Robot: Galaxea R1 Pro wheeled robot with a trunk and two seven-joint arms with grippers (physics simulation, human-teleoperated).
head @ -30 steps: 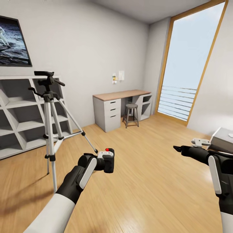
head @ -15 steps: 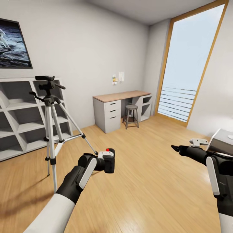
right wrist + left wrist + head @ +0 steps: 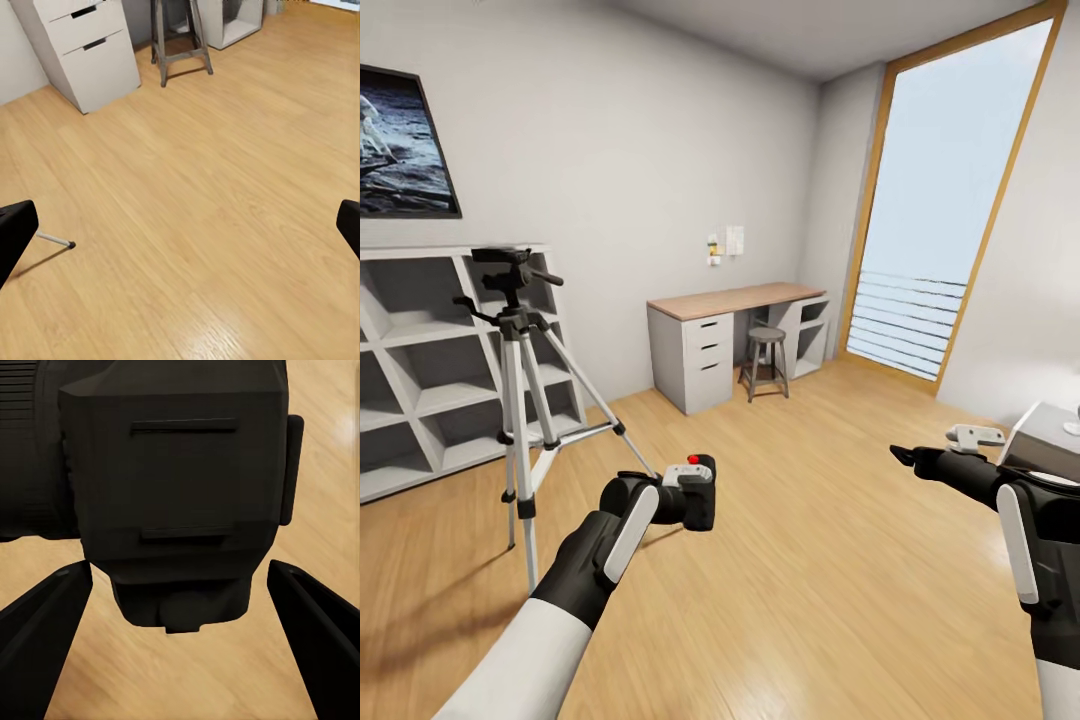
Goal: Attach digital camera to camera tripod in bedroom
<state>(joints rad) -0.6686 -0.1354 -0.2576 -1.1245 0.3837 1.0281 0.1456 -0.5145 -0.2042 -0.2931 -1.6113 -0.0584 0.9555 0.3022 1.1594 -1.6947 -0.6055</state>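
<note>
The camera tripod [image 3: 517,380] stands on the plank floor at the left, silver legs spread, its black pan head [image 3: 508,268] bare on top. My left gripper [image 3: 682,500] is shut on the digital camera [image 3: 697,490], a black body with a red button, held low, to the right of the tripod and nearer to me. In the left wrist view the digital camera [image 3: 176,487] sits between the dark fingertips [image 3: 52,622] of the left gripper [image 3: 178,574]. My right gripper [image 3: 905,457] hovers at the right, open and holding nothing; in the right wrist view its gap [image 3: 184,225] spans bare floor.
Grey cube shelves [image 3: 420,370] and an astronaut picture [image 3: 400,140] are behind the tripod. A desk with drawers [image 3: 700,345] and a stool [image 3: 765,358] stand at the far wall. A tall window [image 3: 950,200] is at the right, a pale cabinet corner [image 3: 1050,435] near my right arm.
The whole head view has shifted slightly, so the tripod and shelves sit a bit lower and further right in the picture. Both arms keep their pose; the camera stays gripped.
</note>
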